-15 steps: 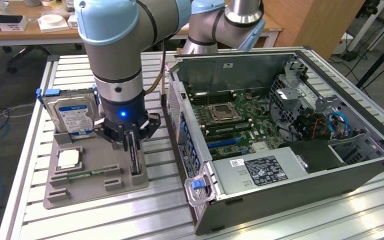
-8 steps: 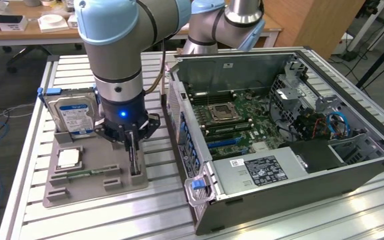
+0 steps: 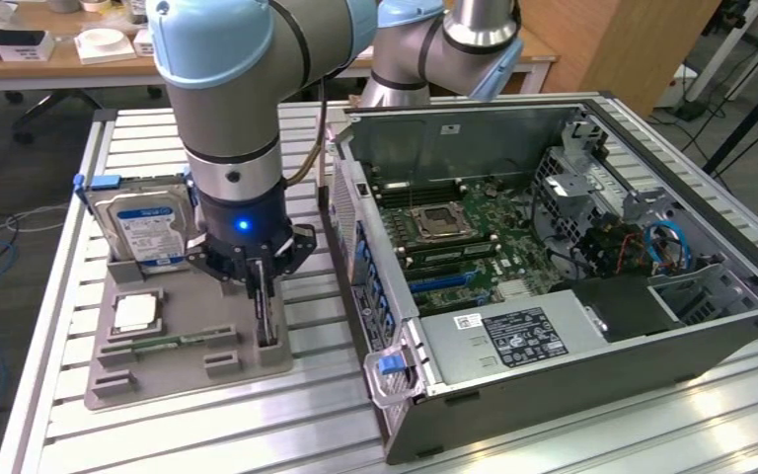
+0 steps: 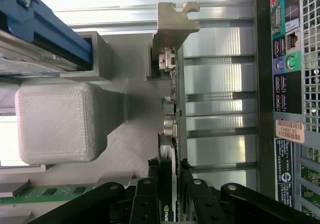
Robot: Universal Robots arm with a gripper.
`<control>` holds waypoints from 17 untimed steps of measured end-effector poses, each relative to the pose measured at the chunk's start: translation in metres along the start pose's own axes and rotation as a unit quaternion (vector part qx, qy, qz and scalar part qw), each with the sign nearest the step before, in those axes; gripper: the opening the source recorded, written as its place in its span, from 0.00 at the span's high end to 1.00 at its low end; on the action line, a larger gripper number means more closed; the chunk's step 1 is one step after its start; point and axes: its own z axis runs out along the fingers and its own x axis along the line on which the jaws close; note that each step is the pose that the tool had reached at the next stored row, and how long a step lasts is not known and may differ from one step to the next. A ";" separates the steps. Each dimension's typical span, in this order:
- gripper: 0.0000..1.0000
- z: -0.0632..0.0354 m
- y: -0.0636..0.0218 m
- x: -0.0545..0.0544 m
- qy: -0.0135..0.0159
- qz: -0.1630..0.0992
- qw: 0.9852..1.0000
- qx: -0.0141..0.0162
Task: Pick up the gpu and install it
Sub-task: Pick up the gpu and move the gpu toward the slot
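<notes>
plainly, the hand (image 3: 264, 296) is down on the grey printed holder (image 3: 241, 373) on the counter (image 3: 221, 434), and its fingers (image 4: 150, 199) press on both flat faces of the gpu (image 3: 267, 324), so it is holding the card in a narrow pinch. the gpu stands on edge in the holder's slot nearest the computer case (image 3: 485, 111), not yet lifted clear, with its silver end bracket (image 4: 172, 21) at the end away from the hand. it looks light and stiff but fragile: a thin board with exposed parts, best gripped across the cooler block and flat faces as now, and drawn straight out so it does not bend or jam. the holder also carries a hard drive (image 3: 142, 227) upright, a processor (image 3: 135, 313) in a recess and a memory stick (image 3: 155, 346) in a groove. the case lies open beside it, its motherboard (image 3: 485, 237) exposed.
</notes>
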 end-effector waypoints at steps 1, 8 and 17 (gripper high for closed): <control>0.73 0.0000 0.0000 0.000 0.000 0.000 1.000 0.001; 0.73 0.0000 0.0000 0.000 0.000 0.000 1.000 0.003; 0.73 -0.0001 0.0000 0.000 0.000 0.000 1.000 0.003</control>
